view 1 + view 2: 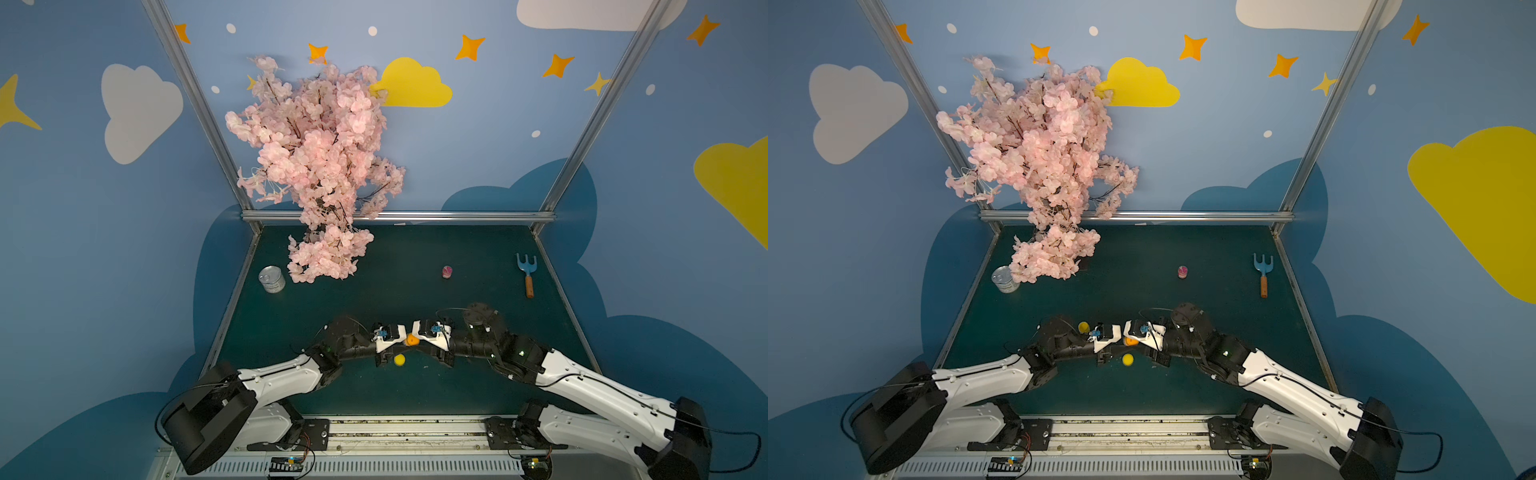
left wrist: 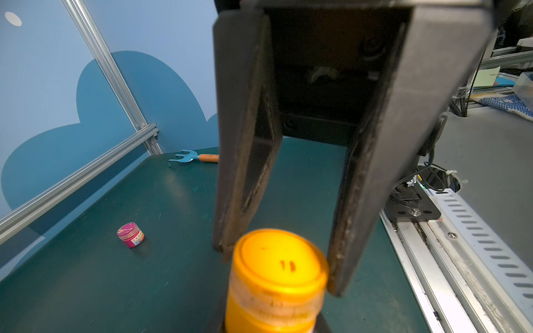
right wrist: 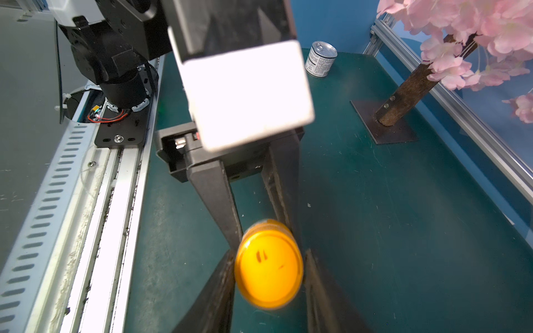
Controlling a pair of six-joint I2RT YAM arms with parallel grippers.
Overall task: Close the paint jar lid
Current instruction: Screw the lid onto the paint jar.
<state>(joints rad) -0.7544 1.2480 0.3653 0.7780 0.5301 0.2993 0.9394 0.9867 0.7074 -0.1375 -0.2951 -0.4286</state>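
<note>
The L gripper (image 3: 264, 230) and R gripper (image 2: 277, 268) met nose to nose at front-centre of the table (image 1: 415, 395), with the orange paint jar (image 1: 411, 340) between them in both top views. The L fingers (image 3: 219, 196) were closed tight on the jar body, converging on it from either side in the R wrist view. The yellow lid (image 3: 268, 268) sat on the jar mouth, facing the R gripper. Whether it was fully seated couldn't be told.

The R fingers (image 2: 360, 201) were set narrow, one on each side of the lid and at or nearly at its rim. The L wrist view had both tips against the lid edge, but the R wrist view was blurred there, so can't tell if they were actually pinching.

A small yellow round item (image 1: 399, 360) lay on the table just in front of the grippers, toward the robot base. A pink jar (image 1: 446, 272) stood well apart, mid-table. A blue rake (image 1: 527, 272) w/ wooden handle lay near the R edge. A tin can (image 1: 272, 279) stood upright near the L edge, beside the pink blossom tree (image 1: 320, 166), whose trunk was bolted to a flat plate at the back.
</note>
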